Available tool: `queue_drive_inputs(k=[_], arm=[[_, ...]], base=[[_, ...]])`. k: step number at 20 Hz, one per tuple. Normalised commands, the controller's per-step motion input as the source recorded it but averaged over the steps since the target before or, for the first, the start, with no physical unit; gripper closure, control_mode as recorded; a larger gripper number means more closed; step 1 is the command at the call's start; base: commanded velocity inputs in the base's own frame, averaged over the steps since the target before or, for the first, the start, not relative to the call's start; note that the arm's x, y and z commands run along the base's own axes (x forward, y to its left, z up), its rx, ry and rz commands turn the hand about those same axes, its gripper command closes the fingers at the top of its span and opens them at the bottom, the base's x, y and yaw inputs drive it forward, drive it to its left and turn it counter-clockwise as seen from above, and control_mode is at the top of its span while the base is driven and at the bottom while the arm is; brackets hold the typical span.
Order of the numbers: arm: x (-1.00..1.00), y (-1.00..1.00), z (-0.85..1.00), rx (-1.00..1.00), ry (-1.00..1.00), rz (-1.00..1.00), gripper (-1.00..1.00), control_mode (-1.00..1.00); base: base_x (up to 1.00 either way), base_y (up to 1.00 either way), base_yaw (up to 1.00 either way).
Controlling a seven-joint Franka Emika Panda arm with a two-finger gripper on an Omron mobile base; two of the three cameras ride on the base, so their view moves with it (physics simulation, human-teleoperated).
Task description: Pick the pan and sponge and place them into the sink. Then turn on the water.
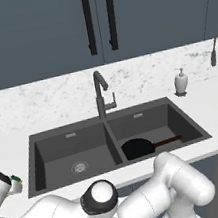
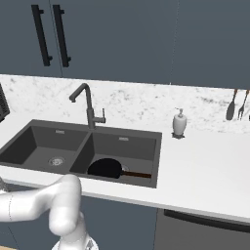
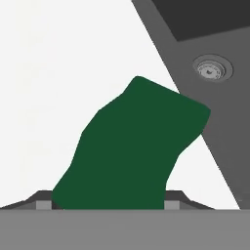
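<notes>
My gripper (image 3: 108, 205) holds the sponge (image 3: 132, 146) over the counter (image 3: 44, 73), just beside the sink (image 1: 46, 142). I should carry it fully over the rim, beside the pan (image 1: 137, 148), before releasing.

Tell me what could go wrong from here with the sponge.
1. The small green sponge sits between the hand's fingertips, over white counter; letting go now would likely miss the dark grey double-basin sink.
2. The black frying pan already lies in the right basin; the left basin looks safer.
</notes>
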Motion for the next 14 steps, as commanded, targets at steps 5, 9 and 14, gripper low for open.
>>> queue_drive_inputs(k=[5,9,14], arm=[[-0.55,-0.34,0.70,0.01,0.00,-0.07,1.00,-1.00],[-0.44,-0.54,0.54,0.01,0.00,-0.09,1.00,-1.00],[-0.10,-0.81,0.19,0.00,0.00,-0.09,1.00,-1.00]], base=[[0.00,0.00,0.00],[0.00,0.00,0.00],[0.00,0.00,0.00]])
